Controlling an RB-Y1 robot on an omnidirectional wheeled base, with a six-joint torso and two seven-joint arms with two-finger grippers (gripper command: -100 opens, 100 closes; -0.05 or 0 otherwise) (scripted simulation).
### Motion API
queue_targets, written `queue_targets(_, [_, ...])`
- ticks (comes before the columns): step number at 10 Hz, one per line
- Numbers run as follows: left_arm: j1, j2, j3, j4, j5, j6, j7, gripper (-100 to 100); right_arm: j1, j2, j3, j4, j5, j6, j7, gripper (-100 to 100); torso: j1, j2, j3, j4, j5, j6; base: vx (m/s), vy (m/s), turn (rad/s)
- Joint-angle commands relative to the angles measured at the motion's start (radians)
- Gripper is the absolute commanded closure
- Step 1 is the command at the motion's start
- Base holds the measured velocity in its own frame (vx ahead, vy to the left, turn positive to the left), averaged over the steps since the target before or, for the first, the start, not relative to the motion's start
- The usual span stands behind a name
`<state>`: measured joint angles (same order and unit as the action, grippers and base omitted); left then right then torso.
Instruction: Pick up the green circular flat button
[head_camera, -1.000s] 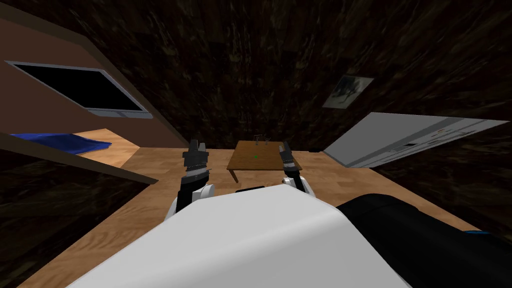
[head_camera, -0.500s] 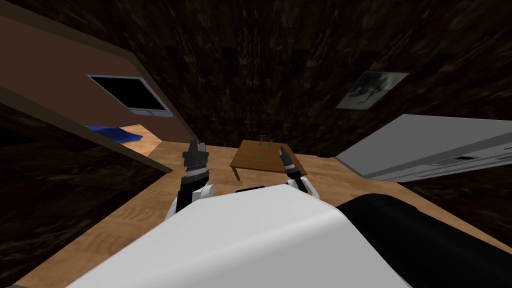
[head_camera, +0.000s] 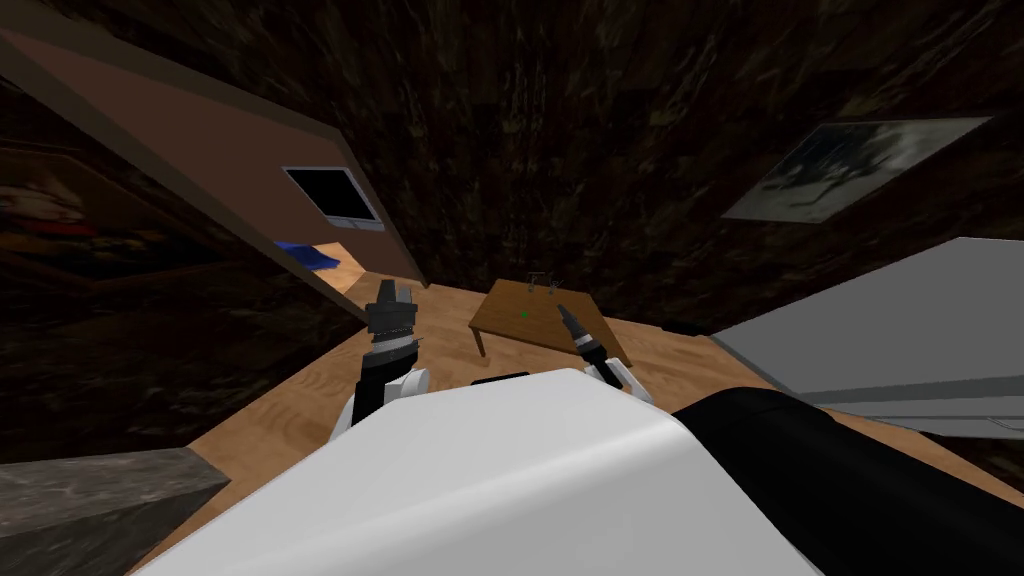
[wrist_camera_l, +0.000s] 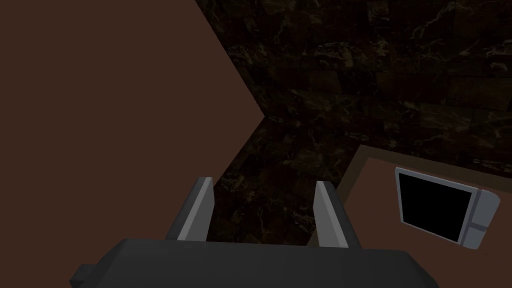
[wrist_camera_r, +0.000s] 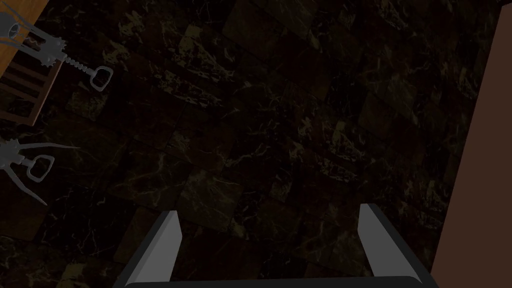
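A tiny green button (head_camera: 523, 313) lies flat near the middle of a small brown wooden table (head_camera: 505, 325) ahead of me. My left gripper (head_camera: 391, 296) is raised to the left of the table, well short of it, its fingers (wrist_camera_l: 202, 210) open with nothing between them. My right gripper (head_camera: 563, 311) hovers over the table's near right part, a short way right of the button, pointing at the far wall. Its fingers (wrist_camera_r: 161, 247) stand wide open and empty.
Two grey corkscrews (wrist_camera_r: 47, 50) stand at the table's far edge (head_camera: 541, 285). A brown partition wall (head_camera: 220, 150) with a dark window (head_camera: 333, 194) runs along the left. A large grey slab (head_camera: 900, 330) lies at the right, and a grey ledge (head_camera: 90, 495) at bottom left.
I have turned to the left: the partition, window and blue cloth slid right and shrank, the picture and grey slab grew. The right gripper now reaches over the table.
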<state>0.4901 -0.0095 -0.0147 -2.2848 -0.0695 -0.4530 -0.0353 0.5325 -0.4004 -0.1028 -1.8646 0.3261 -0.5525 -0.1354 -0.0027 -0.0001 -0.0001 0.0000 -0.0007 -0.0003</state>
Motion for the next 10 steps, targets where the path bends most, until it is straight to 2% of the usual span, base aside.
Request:
queue_targets(1, [0.000,0.000,0.000,0.000,0.000,0.000,0.000,0,0.012,-0.050,-0.011,0.050,0.050,-0.001,-0.017,-100,0.000,0.000,0.000,0.000,0.000,0.000,-0.024,-0.044,0.401])
queue_targets(2, [0.000,0.000,0.000,0.000,0.000,0.000,0.000,0,0.012,-0.057,-0.011,0.072,0.059,-0.001,-0.017,-100,-0.001,0.000,0.000,0.000,0.000,0.000,-0.014,-0.040,0.216])
queue_targets(3, [0.000,0.000,0.000,0.000,0.000,0.000,0.000,0,0.019,-0.092,-0.016,0.119,0.100,-0.006,-0.026,-100,-0.001,0.000,0.000,0.000,0.000,0.001,-0.007,-0.023,0.316])
queue_targets(4, [0.000,0.000,0.000,0.000,0.000,0.000,0.000,0,0.019,-0.092,-0.016,0.123,0.100,-0.006,-0.026,-100,0.000,-0.001,0.000,0.000,0.000,0.000,-0.005,-0.021,0.214])
queue_targets(5, [0.000,0.000,0.000,0.000,0.000,0.000,0.000,0,0.026,-0.125,-0.019,0.154,0.142,-0.010,-0.036,-100,0.000,-0.001,-0.001,0.000,0.000,0.001,-0.009,-0.019,0.367])
queue_targets(6, [0.000,0.000,0.000,0.000,0.000,0.000,0.000,0,0.026,-0.125,-0.019,0.176,0.142,-0.010,-0.036,-100,0.000,-0.001,-0.001,0.000,0.000,0.000,-0.009,-0.024,0.174])
queue_targets(7, [0.000,0.000,0.000,0.000,0.000,0.000,0.000,0,0.034,-0.158,-0.022,0.210,0.184,-0.014,-0.046,-100,0.000,-0.001,-0.001,0.000,0.000,0.001,-0.007,-0.016,0.355])
queue_targets(8, [0.000,0.000,0.000,0.000,0.000,0.000,0.000,0,0.034,-0.158,-0.022,0.228,0.184,-0.014,-0.046,-100,0.001,-0.001,-0.001,0.000,0.000,0.000,-0.006,-0.023,0.204])
queue_targets(9, [0.000,0.000,0.000,0.000,0.000,0.000,0.000,0,0.042,-0.189,-0.022,0.253,0.226,-0.019,-0.057,-100,0.000,-0.001,-0.001,0.000,0.000,0.001,-0.004,-0.019,0.390])
queue_targets(10, [0.000,0.000,0.000,0.000,0.000,0.000,0.000,0,0.042,-0.189,-0.022,0.281,0.226,-0.019,-0.057,-100,0.000,-0.002,-0.001,0.000,0.000,0.000,0.000,-0.026,0.186])
